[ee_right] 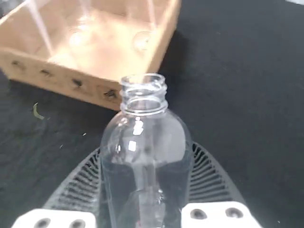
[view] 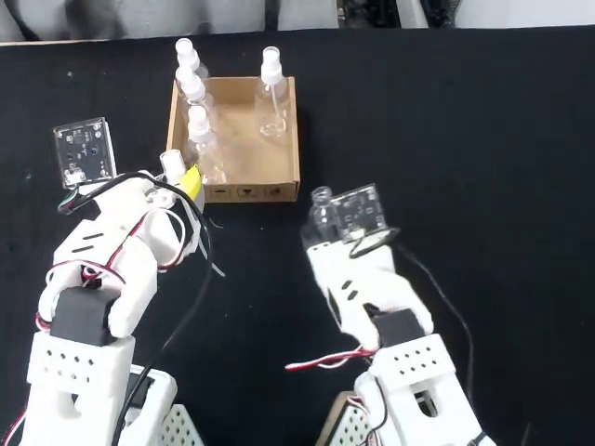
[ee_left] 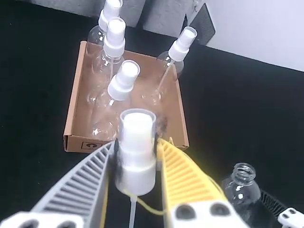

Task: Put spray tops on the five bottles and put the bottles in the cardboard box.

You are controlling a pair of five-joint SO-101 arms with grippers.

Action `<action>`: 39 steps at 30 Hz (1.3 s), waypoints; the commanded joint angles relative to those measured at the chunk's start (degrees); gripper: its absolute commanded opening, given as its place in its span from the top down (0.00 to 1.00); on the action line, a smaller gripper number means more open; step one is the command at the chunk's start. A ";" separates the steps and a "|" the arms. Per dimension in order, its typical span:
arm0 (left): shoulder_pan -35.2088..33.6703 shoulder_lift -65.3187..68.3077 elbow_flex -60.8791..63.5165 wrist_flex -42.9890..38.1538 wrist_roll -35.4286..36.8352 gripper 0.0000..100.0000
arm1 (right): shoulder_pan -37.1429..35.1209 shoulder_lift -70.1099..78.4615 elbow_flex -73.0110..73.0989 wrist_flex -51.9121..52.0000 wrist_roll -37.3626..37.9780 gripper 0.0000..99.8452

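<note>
Item 1. Cardboard box [view: 297, 139]: open-topped, set on the black bench [view: 483, 130] toward its far side, ahead of the left arm.

Item 2. Capped bottles, four, clear with white spray tops, all standing upright in the box. Three are in a row along one side wall: near [view: 203, 139], middle [view: 193, 93] and far [view: 189, 58] (the last at the far corner). The fourth [view: 272, 98] stands apart by the opposite wall.

Item 3. Spray top [ee_left: 137, 142]: white, upright, its thin dip tube hanging below. It is clamped between the grey and yellow jaws of the left gripper [ee_left: 136, 148], which sits just before the box's near wall.

Item 4. Open bottle [ee_right: 142, 156]: clear, uncapped, threaded neck upward. It is gripped around its body by the jaws of the right gripper [ee_right: 145, 152], outside the box, near its near right corner as seen in the high view.
</note>
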 commanded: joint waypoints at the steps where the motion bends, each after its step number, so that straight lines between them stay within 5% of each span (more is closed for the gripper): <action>1: -0.31 -1.32 -1.01 -1.58 0.53 0.97 | -2.46 -2.15 -0.31 -1.32 1.05 0.92; 20: -12.79 -1.41 -0.92 -5.19 15.21 0.97 | -10.90 -2.15 2.15 -1.67 2.99 0.92; 35: -13.93 -1.41 -0.84 -5.27 19.60 0.97 | -17.49 -2.15 2.42 -1.41 3.08 0.92; 39: -13.93 -1.41 -0.84 -5.27 20.48 0.97 | -18.99 -2.15 3.03 -1.76 8.62 0.92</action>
